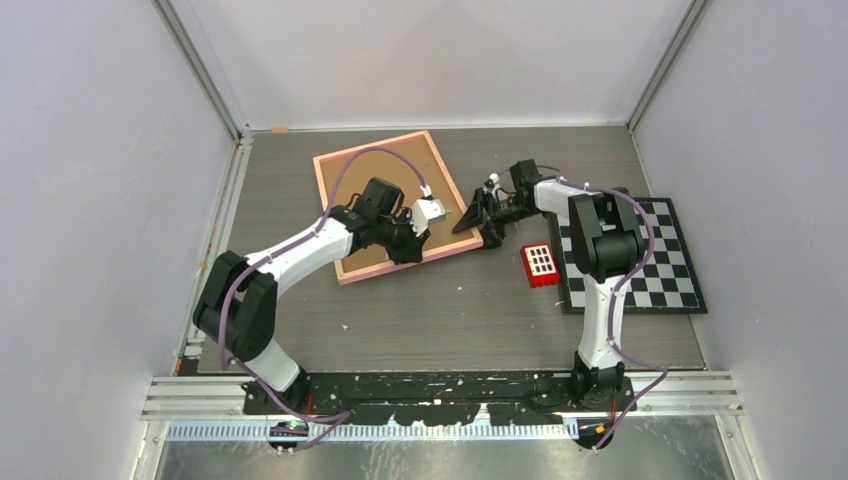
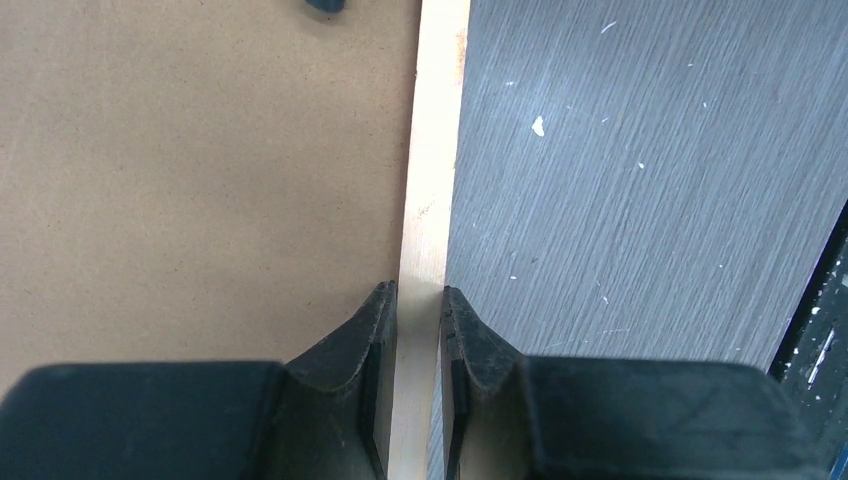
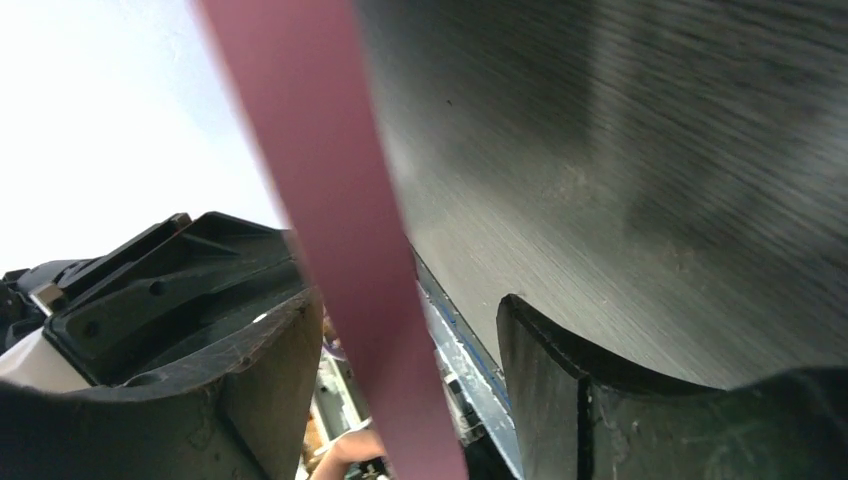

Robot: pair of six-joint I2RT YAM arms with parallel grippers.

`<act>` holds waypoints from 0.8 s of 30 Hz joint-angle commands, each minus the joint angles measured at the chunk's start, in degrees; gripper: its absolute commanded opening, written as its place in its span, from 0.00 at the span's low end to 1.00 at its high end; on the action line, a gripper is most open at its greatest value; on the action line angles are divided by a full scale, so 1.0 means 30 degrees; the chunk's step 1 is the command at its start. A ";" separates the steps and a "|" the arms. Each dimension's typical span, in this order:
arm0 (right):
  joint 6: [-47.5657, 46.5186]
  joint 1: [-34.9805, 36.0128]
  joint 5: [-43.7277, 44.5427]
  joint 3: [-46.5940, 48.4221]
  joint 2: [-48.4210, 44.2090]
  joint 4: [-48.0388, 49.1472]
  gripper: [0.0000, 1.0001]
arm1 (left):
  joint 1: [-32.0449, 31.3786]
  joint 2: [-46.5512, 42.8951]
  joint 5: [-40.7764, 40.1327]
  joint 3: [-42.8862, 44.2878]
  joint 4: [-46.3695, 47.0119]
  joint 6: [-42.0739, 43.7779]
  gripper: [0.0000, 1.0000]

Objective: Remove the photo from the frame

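Observation:
The frame point(image 1: 385, 170) is held face down above the table, brown back panel up and thin pink border around it. The photo is hidden under that panel. My left gripper point(image 1: 408, 243) is at the frame's near edge. In the left wrist view its jaws point(image 2: 420, 292) are shut on the pale border strip point(image 2: 435, 150), with the brown panel point(image 2: 200, 180) to the left. My right gripper point(image 1: 477, 228) is at the frame's right corner. In the right wrist view the pink edge point(image 3: 320, 180) runs between its jaws point(image 3: 405, 305), which are open with gaps on both sides.
A black-and-white checkerboard point(image 1: 640, 270) lies at the right under the right arm. A small red block with white squares point(image 1: 540, 265) sits just left of it. A dark fingertip of my right gripper shows over the back panel. Grey walls close in the table point(image 1: 450, 310).

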 commanded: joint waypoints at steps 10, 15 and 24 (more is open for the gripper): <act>0.3080 0.0193 -0.1127 -0.0259 0.0032 0.2733 0.40 | 0.0107 -0.1877 0.1422 -0.0471 0.1117 0.0188 0.03; 0.2603 0.0193 -0.0837 0.0054 -0.0928 0.2211 0.06 | 0.0865 -0.1585 0.0054 0.1388 -0.0589 -0.3133 0.54; -0.1457 0.0237 0.2340 0.2688 -0.3634 -0.3675 0.01 | 0.3646 -0.2059 -0.1411 0.6322 -0.3902 -1.0158 0.79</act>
